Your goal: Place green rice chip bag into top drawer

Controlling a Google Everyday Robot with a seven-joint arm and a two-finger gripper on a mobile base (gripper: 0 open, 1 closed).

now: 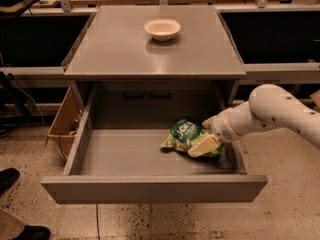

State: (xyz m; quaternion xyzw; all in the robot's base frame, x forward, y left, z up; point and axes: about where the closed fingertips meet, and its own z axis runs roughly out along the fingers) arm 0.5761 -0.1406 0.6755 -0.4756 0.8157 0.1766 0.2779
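Note:
The green rice chip bag point(182, 134) is inside the open top drawer point(154, 189), at its right side, on the drawer floor. My gripper point(205, 141) reaches in over the drawer's right wall and is open over the bag. One pale finger point(201, 146) lies across the bag. The white arm point(280, 112) comes in from the right.
A white bowl point(162, 28) stands on the grey table top point(115, 49) above the drawer. A brown cardboard box point(63, 119) sits on the floor left of the drawer. A person's dark shoe point(8, 177) is at the lower left.

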